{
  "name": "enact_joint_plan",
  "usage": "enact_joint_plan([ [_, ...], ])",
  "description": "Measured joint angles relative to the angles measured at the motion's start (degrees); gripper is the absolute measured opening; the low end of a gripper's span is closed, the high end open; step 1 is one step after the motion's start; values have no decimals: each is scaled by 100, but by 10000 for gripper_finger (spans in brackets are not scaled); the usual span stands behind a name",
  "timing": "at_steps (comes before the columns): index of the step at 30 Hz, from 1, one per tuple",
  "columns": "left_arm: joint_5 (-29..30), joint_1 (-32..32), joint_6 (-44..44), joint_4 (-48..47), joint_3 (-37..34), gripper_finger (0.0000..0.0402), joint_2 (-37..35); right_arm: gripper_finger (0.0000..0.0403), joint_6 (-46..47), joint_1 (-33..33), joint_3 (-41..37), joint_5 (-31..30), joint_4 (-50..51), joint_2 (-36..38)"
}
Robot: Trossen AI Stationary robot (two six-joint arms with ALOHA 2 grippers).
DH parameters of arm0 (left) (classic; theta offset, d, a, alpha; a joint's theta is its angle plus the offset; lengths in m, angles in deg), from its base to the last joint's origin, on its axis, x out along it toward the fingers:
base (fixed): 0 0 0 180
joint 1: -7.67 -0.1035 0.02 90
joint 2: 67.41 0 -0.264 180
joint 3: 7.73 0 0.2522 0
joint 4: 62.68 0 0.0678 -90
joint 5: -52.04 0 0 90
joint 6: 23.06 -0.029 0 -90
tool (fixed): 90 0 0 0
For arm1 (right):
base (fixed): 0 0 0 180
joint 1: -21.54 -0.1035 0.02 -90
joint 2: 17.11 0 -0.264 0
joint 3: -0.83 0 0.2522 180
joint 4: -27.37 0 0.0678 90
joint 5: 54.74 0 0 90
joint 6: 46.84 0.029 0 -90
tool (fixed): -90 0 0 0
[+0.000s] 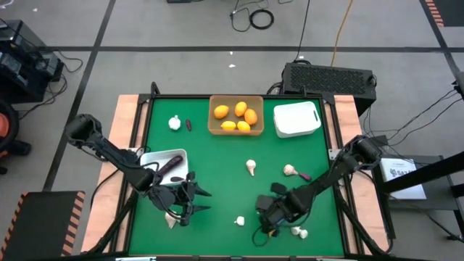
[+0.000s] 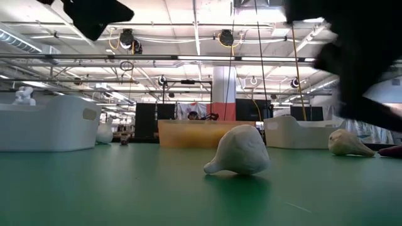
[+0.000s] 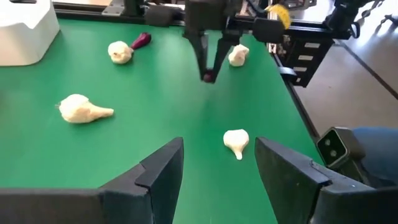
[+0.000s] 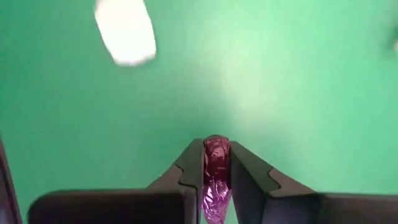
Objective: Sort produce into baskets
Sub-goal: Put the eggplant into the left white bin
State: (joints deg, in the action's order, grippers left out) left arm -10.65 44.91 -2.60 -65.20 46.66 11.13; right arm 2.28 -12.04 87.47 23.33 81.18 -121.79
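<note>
The green table (image 1: 217,181) carries 3 baskets: a tan basket (image 1: 235,130) at the far edge holding 5 orange and yellow fruits (image 1: 240,109), a white basket (image 1: 296,119) just beside it on the right, and another white basket (image 1: 156,159) at the left, with at least 1 dark purple piece (image 1: 172,164) lying in it. The right gripper (image 4: 216,163) is low over the near middle of the table, its fingers pressed onto a purple piece (image 4: 215,171) that stands between them, foil-shiny and slightly crumpled. The left gripper (image 3: 217,163) hovers near the left white basket with its fingers spread and nothing between them. To do this step well, I judge the right arm should lift clear of the loose garlic bulb (image 1: 240,220) before it travels, carry the purple piece to the left gripper, and hand it over for the left arm to put in the left white basket where its like already lies. Only the right wrist view shows the pinch closely; the high view alone shows which basket holds what, and the low view shows mainly 1 garlic bulb up close.
</note>
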Motion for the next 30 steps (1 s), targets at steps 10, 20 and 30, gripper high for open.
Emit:
enact_joint_plan([
  [10, 195, -9, -500, 1536, 2, 205, 852, 48, -2281, 563, 461, -616, -2593, 4],
  [20, 441, -9, -845, 2041, 2, 205, 901, 48, -3463, 620, 575, -666, -4224, 11],
  [30, 421, -9, -1247, 2461, 2, 205, 901, 48, -3652, 655, 575, -1238, -4774, 11],
])
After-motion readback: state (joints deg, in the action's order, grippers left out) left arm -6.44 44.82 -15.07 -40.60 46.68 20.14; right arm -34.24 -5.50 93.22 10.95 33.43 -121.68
